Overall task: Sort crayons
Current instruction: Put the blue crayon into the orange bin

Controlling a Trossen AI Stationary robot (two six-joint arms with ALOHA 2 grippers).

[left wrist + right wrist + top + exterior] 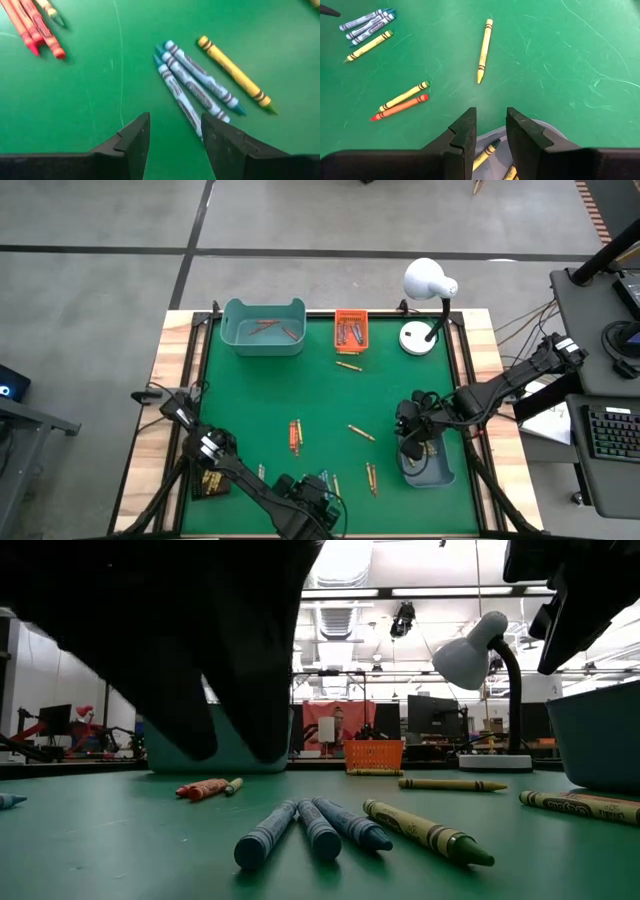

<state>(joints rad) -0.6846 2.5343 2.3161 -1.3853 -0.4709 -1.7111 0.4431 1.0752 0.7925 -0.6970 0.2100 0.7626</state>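
Left tool (172, 132) is seen low over the tabletop (250, 405) at its near edge, fingers parted, nothing held. Three blue crayons (195, 85) lie side by side just ahead of it, one beside the right finger (220, 142); a yellow crayon (234, 74) lies next to them. Red crayons (35, 27) are noted farther off.

Right tool (491, 135) is held over the grey bin (428, 468) at the right, fingers apart, empty. Yellow crayons (487, 154) are seen inside that bin. More crayons are scattered mid-tabletop; others lie in the teal bin (263, 326) and orange tray (351, 329).
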